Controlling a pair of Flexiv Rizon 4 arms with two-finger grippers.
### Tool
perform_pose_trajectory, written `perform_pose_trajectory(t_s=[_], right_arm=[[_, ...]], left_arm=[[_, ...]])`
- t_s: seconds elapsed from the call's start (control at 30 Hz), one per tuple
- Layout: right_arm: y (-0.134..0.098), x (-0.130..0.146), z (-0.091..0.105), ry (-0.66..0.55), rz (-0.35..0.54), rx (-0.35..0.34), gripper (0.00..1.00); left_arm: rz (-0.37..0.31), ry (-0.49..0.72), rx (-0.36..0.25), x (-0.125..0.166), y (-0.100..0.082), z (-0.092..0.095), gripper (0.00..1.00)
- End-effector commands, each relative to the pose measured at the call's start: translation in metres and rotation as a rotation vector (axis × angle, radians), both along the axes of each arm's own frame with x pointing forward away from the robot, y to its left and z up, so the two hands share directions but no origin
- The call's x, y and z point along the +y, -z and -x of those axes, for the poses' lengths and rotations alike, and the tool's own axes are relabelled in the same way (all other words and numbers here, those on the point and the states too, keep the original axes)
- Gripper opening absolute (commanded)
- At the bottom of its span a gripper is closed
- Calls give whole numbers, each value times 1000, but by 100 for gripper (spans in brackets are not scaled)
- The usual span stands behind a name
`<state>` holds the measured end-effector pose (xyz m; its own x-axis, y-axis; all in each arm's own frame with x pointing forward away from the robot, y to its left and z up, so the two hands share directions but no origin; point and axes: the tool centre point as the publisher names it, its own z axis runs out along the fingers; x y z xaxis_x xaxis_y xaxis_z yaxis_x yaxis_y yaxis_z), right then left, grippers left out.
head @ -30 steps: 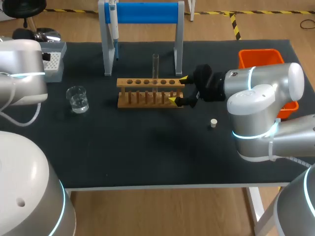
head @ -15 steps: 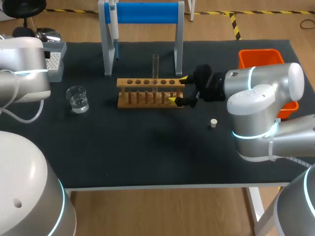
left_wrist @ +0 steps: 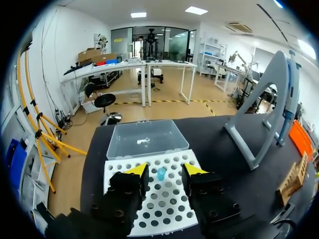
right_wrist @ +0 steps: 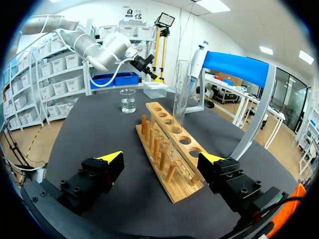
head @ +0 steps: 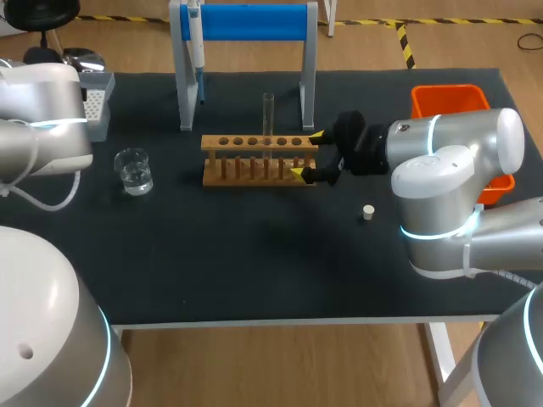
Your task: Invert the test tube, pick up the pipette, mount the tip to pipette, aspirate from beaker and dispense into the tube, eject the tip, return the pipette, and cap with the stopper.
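Wooden rack (right_wrist: 169,154) end sits between our right pincer (right_wrist: 162,159) fingers, spread wide and clear of it. Glass test tube (right_wrist: 180,94) stands upright in the rack, ahead of that pincer. Our left pincer (left_wrist: 164,172), also spread, hovers over the white tip rack (left_wrist: 159,206), with one blue tip (left_wrist: 161,173) between its fingers. Stopper (head: 367,212) lies near the right pincer.

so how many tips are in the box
1. A blue tip stands in the box's hole grid, just ahead of the left tool. More could be hidden under the tool.
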<state>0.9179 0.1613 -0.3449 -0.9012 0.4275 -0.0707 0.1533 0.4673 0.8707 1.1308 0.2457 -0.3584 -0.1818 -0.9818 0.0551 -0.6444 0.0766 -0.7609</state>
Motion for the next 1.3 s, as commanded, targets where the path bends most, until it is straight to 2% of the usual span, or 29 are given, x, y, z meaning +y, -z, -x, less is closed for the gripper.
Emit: perform_pose_trajectory(t_s=[0.03, 0.97, 1.13, 1.3], right_arm=[[0, 0, 0, -1, -1, 0, 100], [0, 0, 0, -1, -1, 0, 100], [0, 0, 0, -1, -1, 0, 100], [0, 0, 0, -1, -1, 0, 100]], left_arm=[[-1, -3, -1, -1, 3, -1, 40], [-2, 1, 11, 0, 8, -6, 40], [-1, 2, 12, 0, 8, -6, 34], [-1, 1, 14, 1, 9, -6, 34]])
